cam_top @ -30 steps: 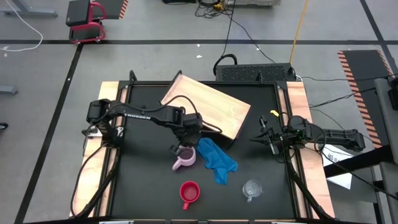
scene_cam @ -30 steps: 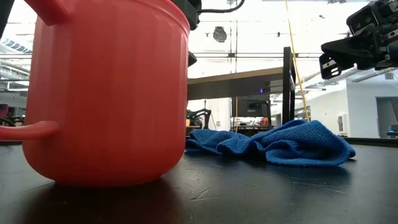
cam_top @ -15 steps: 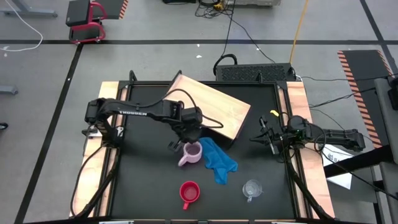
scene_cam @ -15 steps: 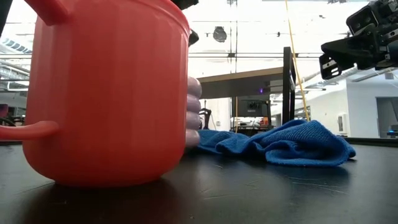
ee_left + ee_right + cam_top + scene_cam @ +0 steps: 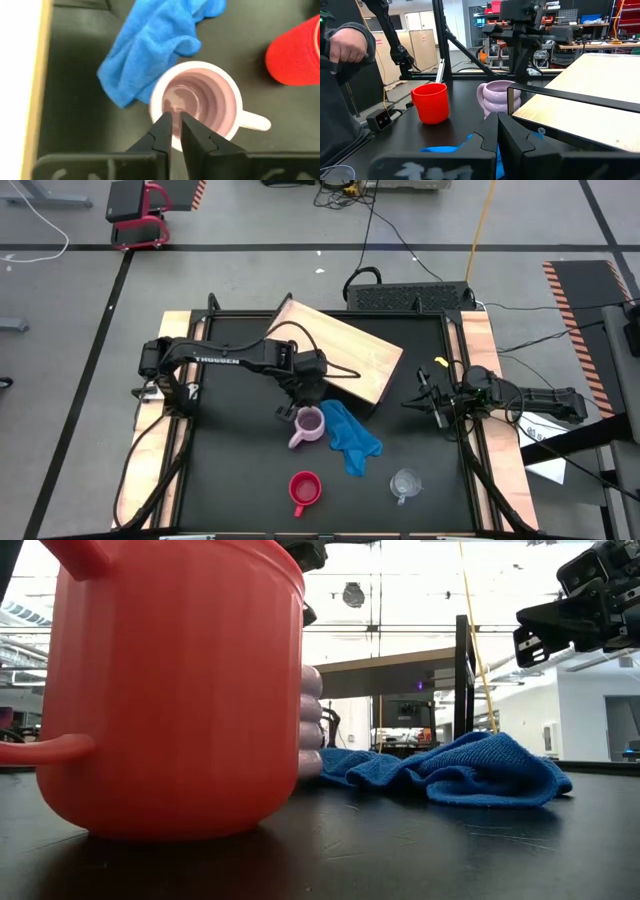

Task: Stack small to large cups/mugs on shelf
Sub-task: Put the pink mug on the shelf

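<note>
From my station I count three cups on the black tabletop [image 5: 230, 480]: one pale lilac-pink mug [image 5: 308, 425] near the middle, one red mug [image 5: 304, 491] at the near edge, and one clear cup [image 5: 405, 483] to its right. One blue cloth [image 5: 349, 435] lies just right of the lilac mug. One light wooden shelf [image 5: 340, 350] sits at the far side. Two arms are in view, so two grippers: the left gripper [image 5: 309, 395] and the right gripper [image 5: 418, 402]. One person's hand [image 5: 347, 44] shows beyond the table in the right wrist view.
</note>
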